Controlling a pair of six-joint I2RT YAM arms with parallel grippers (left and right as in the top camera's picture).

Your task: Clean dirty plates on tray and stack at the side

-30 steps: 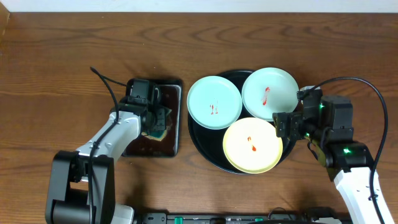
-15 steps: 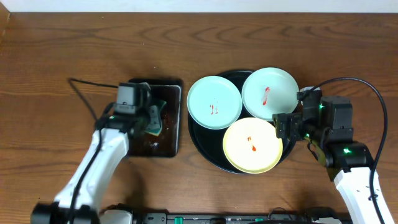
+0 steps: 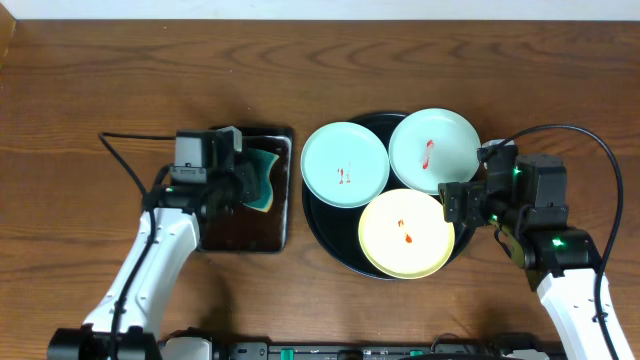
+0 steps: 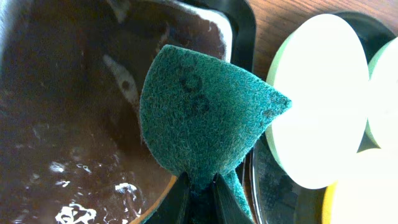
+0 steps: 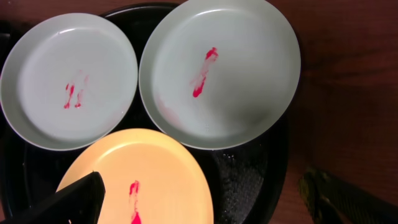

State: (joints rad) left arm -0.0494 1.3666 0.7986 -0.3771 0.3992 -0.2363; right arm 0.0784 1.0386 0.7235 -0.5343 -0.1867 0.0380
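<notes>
Pinching the teal sponge (image 4: pixel 205 118) tight, the left gripper (image 3: pixel 245 185) jaws held it over the small tray (image 3: pixel 235 238), likely wetted for wiping. The right gripper (image 3: pixel 470 180) jaws gaped empty beside the yellow plate (image 3: pixel 405 233). All three smeared plates (image 3: pixel 345 165) sat on the black tray (image 3: pixel 322 232).

Three plates (image 3: pixel 345 165) sit on the tray (image 3: pixel 320 228) — the smaller tray (image 3: pixel 245 235) lies left.
</notes>
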